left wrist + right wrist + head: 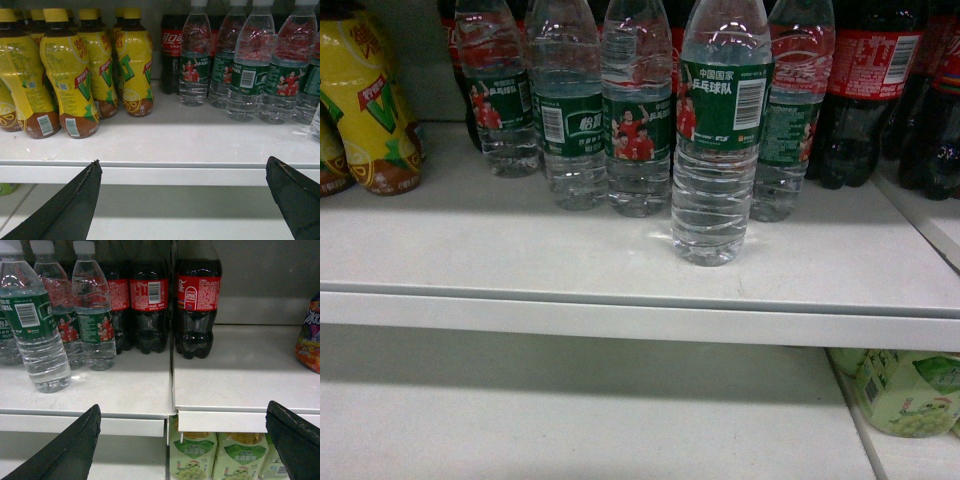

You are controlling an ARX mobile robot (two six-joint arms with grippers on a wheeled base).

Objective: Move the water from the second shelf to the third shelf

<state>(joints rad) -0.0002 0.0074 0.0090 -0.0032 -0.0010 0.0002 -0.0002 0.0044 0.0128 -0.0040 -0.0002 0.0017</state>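
So we're basically at the very start here. The water (712,150) we'd go for is the one standing out in front of the row of green-labelled bottles, upright on the upper shelf (520,250) in the head view, nearer the front edge than its neighbours and slightly right of centre. Nothing is touching it. In the right wrist view the same bottle (37,335) sits over at the left, with the cola bottles (197,305) just to its right and further back.

Neither arm shows up in the head view at all, so we're judging the claws from their own cameras. Left claw (185,200): both fingers spread wide, nothing between them, hanging low in front of the shelf lip, facing the yellow tea bottles (70,75) and the left end of the water row. Right claw (185,440): same deal, spread wide and empty, sitting in front of the shelf edge around where two shelf boards meet.

So the step in hand looks like the approach, before any grab. We reckon the right claw is the better placed one, since the front bottle is closer to it. It'd need to come up and left, get the fingers either side of the ribbed body, and close without knocking the bottles right behind it. Then lift, back out, and go down to the lower shelf (570,420), which has bare space on the left.
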